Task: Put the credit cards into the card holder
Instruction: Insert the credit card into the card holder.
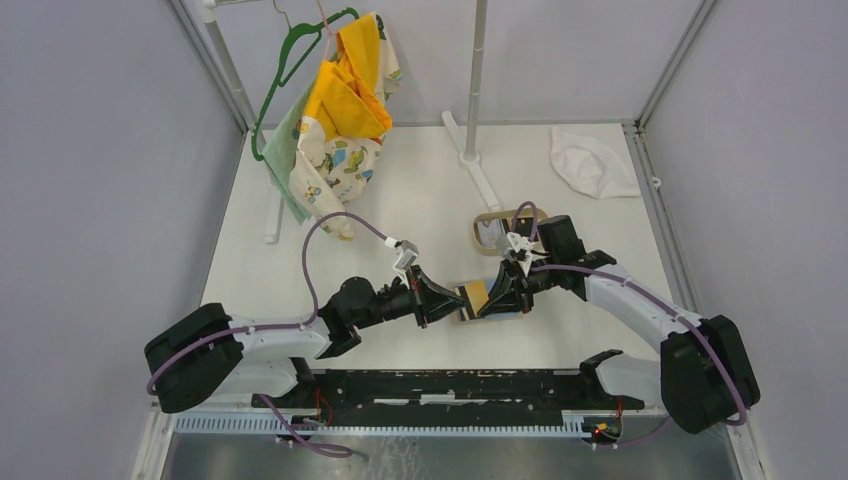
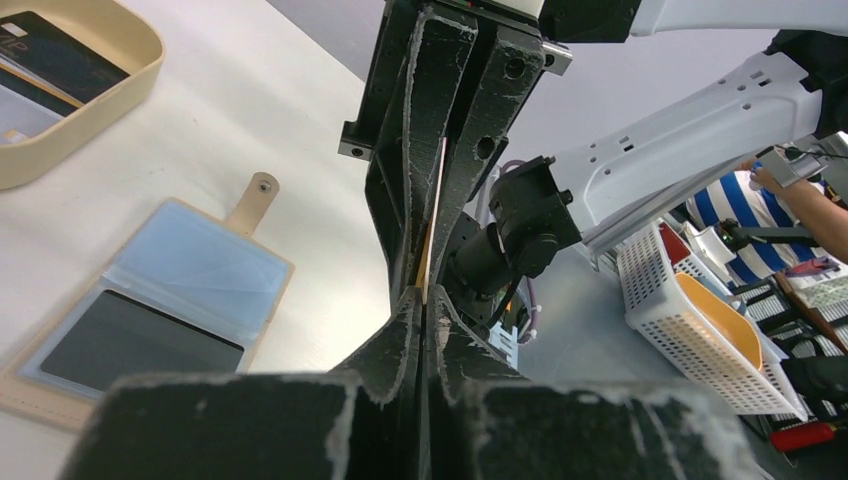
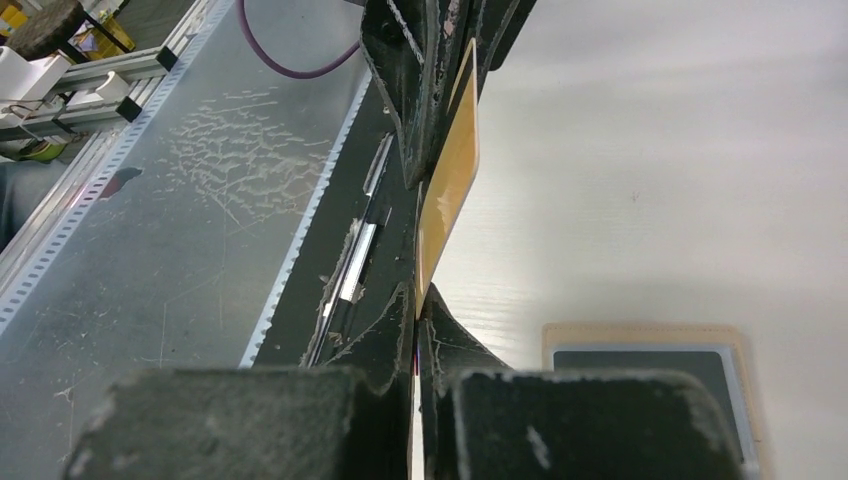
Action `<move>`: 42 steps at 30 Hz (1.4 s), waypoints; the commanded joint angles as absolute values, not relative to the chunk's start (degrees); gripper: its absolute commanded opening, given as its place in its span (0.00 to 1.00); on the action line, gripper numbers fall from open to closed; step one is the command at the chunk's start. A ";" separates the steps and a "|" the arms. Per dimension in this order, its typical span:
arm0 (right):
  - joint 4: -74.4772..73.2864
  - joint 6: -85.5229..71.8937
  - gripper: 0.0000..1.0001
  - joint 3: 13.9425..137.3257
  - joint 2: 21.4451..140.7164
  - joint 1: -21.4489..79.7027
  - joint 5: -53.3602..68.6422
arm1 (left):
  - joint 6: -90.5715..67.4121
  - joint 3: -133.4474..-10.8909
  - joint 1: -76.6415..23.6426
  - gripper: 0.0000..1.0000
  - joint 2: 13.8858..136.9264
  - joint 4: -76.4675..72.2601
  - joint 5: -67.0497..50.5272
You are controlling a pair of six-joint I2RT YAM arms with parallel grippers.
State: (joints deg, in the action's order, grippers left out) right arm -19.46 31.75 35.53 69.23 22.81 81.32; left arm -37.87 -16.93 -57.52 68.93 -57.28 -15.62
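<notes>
A gold card (image 3: 448, 190) is held roughly flat at the centre of the top view, off the table, pinched at opposite ends by the left gripper (image 2: 424, 300) and right gripper (image 3: 417, 300). The card holder (image 2: 150, 310) lies open and flat at lower left of the left wrist view, tan-edged, with one light blue and one dark pocket and its snap tab pointing up-right. A dark card (image 2: 55, 55) and a grey card (image 2: 20, 115) lie in the tray (image 2: 110, 105) at upper left.

Bright even light, soft shadows; left gripper (image 2: 425, 300) blurred up close.

Gold-yellow credit card (image 3: 447, 190), tan-edged card holder (image 2: 150, 300) with light blue and dark grey pockets
</notes>
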 commanded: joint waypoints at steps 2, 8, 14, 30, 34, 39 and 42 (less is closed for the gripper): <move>-19.30 32.44 0.00 38.06 69.26 23.05 83.54 | -37.79 -19.06 -57.77 0.03 69.70 -60.60 -16.97; -23.77 37.84 0.55 39.84 68.14 22.79 76.51 | -42.84 -15.45 -57.71 0.02 69.23 -62.69 -11.38; -15.60 33.39 0.65 37.44 58.72 17.12 50.76 | -55.47 -12.25 -57.73 0.02 71.59 -62.58 -4.48; -19.17 49.00 0.31 34.96 66.13 16.69 26.44 | -67.11 -23.94 -60.11 0.02 84.09 -40.11 2.79; -19.64 49.26 0.28 34.87 67.65 16.95 26.55 | -68.06 -25.36 -60.00 0.02 88.81 -42.72 3.55; -20.00 49.55 0.26 34.89 69.36 17.80 25.23 | -69.70 -27.31 -59.20 0.02 95.10 -48.97 0.62; -20.05 49.56 0.25 34.91 69.83 18.40 25.01 | -70.83 -27.44 -58.78 0.02 97.26 -51.69 0.26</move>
